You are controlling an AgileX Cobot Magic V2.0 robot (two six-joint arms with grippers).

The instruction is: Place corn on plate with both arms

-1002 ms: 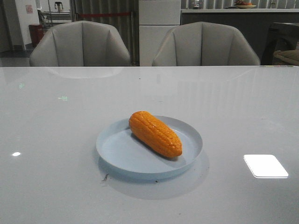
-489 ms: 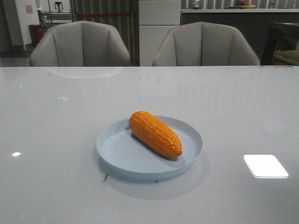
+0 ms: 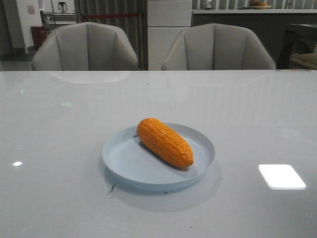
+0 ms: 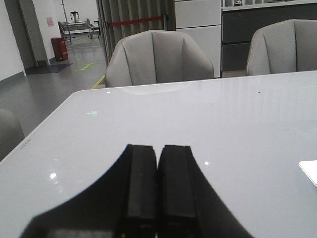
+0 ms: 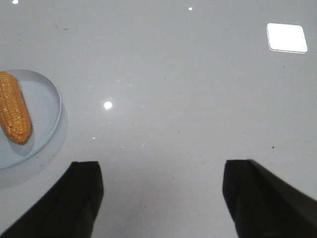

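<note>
The orange corn (image 3: 164,142) lies diagonally on the pale blue plate (image 3: 124,161) in the middle of the white table, untouched by any gripper. Neither arm shows in the front view. In the right wrist view the corn (image 5: 14,114) and the plate (image 5: 47,106) sit off to one side, well apart from my right gripper (image 5: 161,171), which stands wide open over bare table. My left gripper (image 4: 157,151) is shut with its black fingers pressed together and nothing between them, hovering over the table away from the plate.
Two grey chairs (image 3: 85,47) (image 3: 218,47) stand behind the far table edge. A bright rectangular light reflection (image 3: 281,176) lies on the glossy table to the right of the plate. The table's left edge (image 4: 44,131) shows in the left wrist view.
</note>
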